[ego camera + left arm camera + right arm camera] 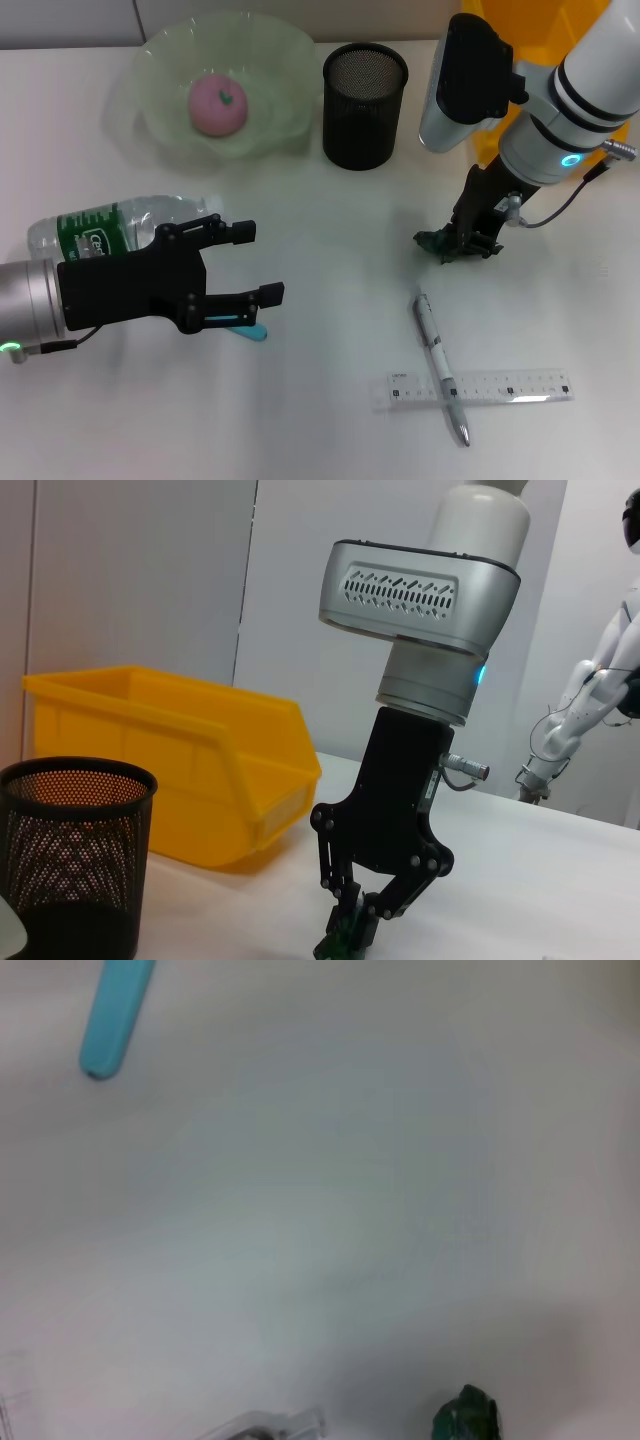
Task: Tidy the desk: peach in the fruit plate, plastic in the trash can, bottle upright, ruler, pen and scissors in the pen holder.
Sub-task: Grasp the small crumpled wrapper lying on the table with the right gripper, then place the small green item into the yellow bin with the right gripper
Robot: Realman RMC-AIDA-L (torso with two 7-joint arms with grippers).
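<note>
The right gripper (468, 243) pinches the crumpled green plastic (437, 244) on the desk (330, 230) — a shallow grip, so it may slip free before the yellow trash can (180, 750). The left gripper (255, 262) hovers spread — over the scissors (245, 327).

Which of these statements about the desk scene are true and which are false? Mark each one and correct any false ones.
1. The peach lies in the fruit plate. True.
2. The bottle stands upright. False: it lies on its side.
3. The pen lies across the ruler. True.
4. The right gripper hangs high above the desk, empty. False: it is down at the table, closed on a dark green scrap of plastic.
5. The pen holder holds the ruler. False: the ruler lies on the table.
</note>
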